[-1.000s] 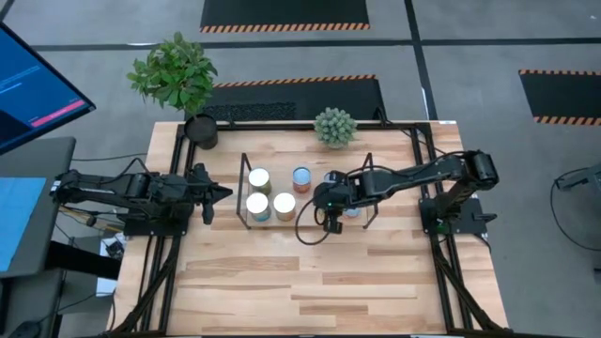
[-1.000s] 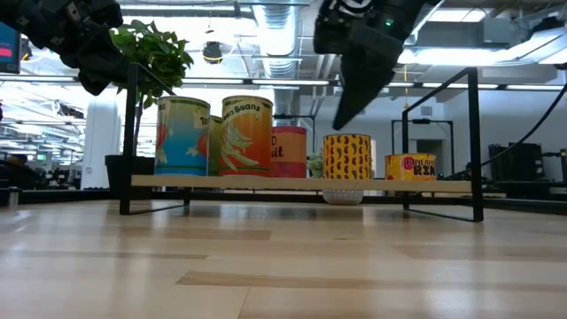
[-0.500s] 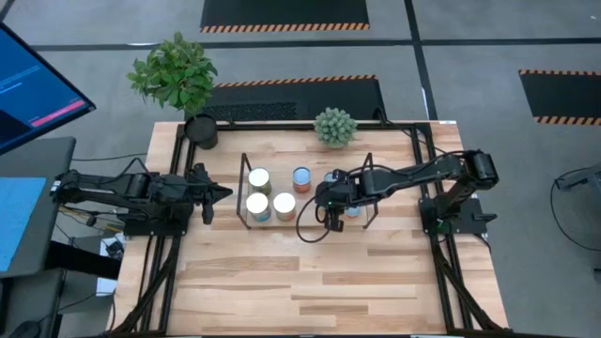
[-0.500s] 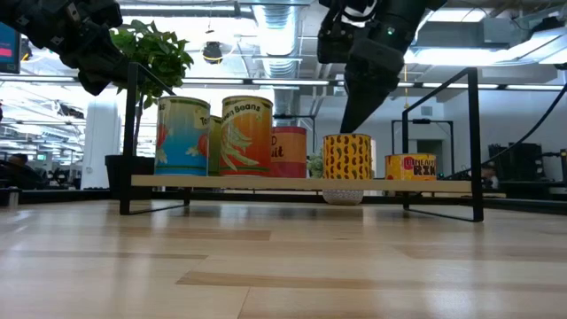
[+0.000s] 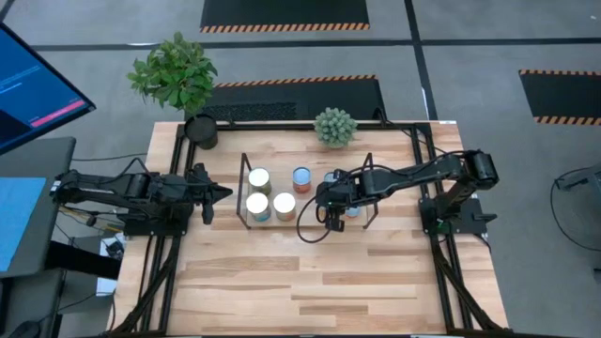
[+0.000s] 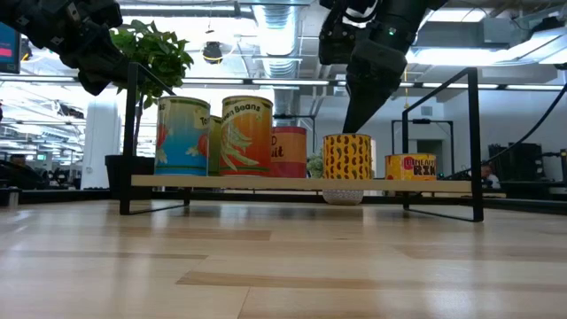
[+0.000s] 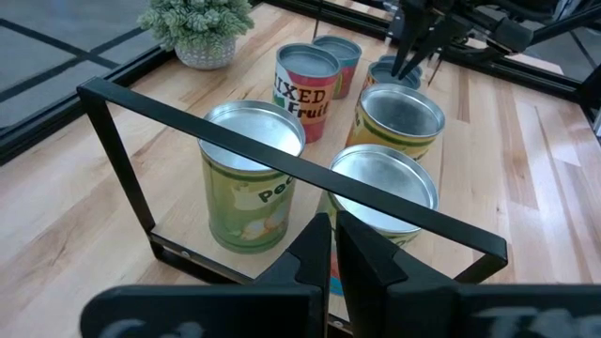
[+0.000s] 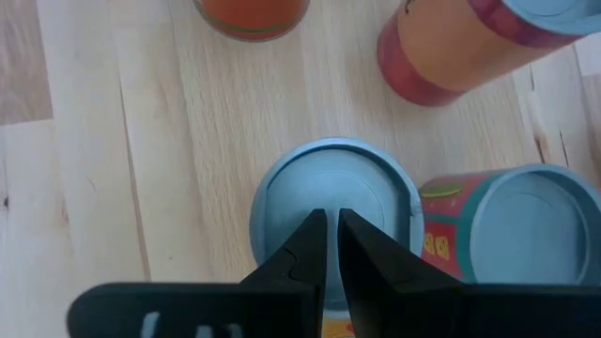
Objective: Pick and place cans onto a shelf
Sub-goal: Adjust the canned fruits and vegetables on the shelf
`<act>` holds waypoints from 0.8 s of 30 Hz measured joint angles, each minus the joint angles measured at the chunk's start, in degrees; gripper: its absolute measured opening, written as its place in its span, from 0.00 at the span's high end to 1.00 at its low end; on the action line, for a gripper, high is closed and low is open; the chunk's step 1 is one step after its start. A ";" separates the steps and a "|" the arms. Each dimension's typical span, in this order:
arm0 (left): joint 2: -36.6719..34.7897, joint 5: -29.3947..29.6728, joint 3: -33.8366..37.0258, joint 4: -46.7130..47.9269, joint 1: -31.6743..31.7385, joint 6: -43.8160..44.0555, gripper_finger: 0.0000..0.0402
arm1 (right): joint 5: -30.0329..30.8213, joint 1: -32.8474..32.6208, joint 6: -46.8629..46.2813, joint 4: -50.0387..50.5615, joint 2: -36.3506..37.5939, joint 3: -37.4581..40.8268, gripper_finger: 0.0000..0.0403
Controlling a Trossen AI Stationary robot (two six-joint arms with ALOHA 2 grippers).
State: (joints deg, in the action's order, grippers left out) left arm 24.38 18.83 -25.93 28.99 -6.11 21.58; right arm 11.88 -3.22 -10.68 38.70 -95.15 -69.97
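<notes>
Above a yellow can ringed by neighbouring cans, the right gripper hangs, jaws slightly open.

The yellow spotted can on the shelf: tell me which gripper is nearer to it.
Right. The right gripper hangs directly over the yellow spotted can, fingers slightly open. The left gripper waits off the shelf's far end, beyond the other cans.

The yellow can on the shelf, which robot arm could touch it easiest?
The right end effector hangs just above the yellow can, fingers slightly apart. The left end effector waits beyond the shelf's end.
</notes>
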 joint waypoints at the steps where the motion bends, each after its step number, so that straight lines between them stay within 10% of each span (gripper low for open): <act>1: 0.00 0.00 0.00 0.00 0.00 0.01 0.98 | 0.00 0.00 0.00 0.00 0.02 0.00 0.87; 24: -0.01 0.00 0.00 0.02 0.00 -0.85 0.98 | -0.12 0.00 -1.38 0.52 -0.79 -0.02 0.87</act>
State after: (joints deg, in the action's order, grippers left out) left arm 24.37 18.83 -25.93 29.02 -6.11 20.73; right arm 11.76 -3.22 -12.06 39.22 -95.94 -70.00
